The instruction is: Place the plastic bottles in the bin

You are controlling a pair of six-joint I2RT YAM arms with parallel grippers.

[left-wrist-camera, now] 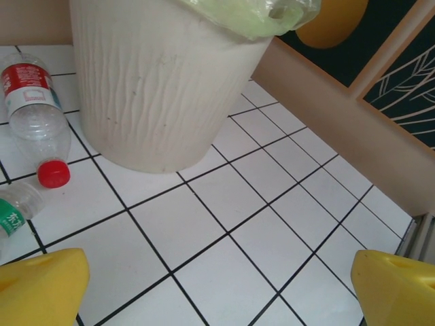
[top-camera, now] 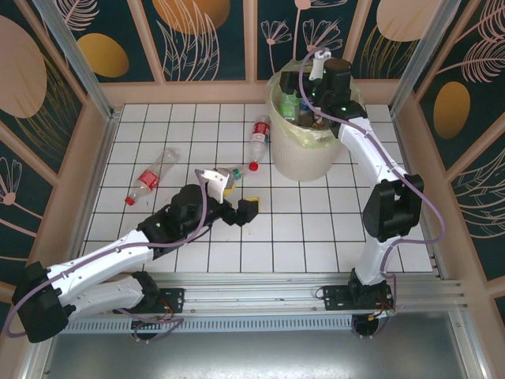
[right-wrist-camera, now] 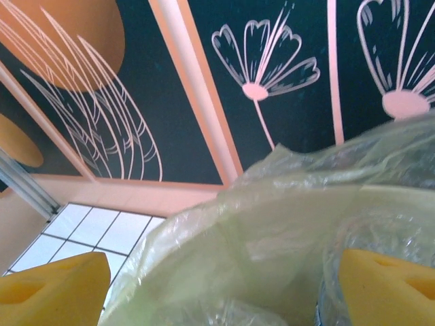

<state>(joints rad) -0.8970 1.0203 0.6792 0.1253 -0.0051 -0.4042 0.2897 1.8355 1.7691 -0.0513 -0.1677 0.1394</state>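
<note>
Remaining: 3 loose on the tiled surface – red-label bottle (left-wrist-camera: 30, 112) just left of bin, green-label bottle (left-wrist-camera: 12, 214) nr centre, crushed bottle (top-camera: 148, 181) twd left edge.
Bin (top-camera: 304, 154): far edge, right of centre; several binned bottles (top-camera: 290, 104) inside.
R gripper (right-wrist-camera: 217, 285): over bin, jaws apart, empty.
L gripper (left-wrist-camera: 217, 285): jaws wide, empty.

Bright, even light over a white-tiled surface (top-camera: 316, 237) gridded in black. Closed in by dark teal wall panels (right-wrist-camera: 306, 115) painted with peach flowers (right-wrist-camera: 262, 58), leaves (top-camera: 481, 55) and orange ovals (top-camera: 451, 109), framed in peach strips (top-camera: 250, 39). Aluminium posts (top-camera: 72, 55) at the far corners, an aluminium rail (top-camera: 276, 296) along the near edge.
</note>
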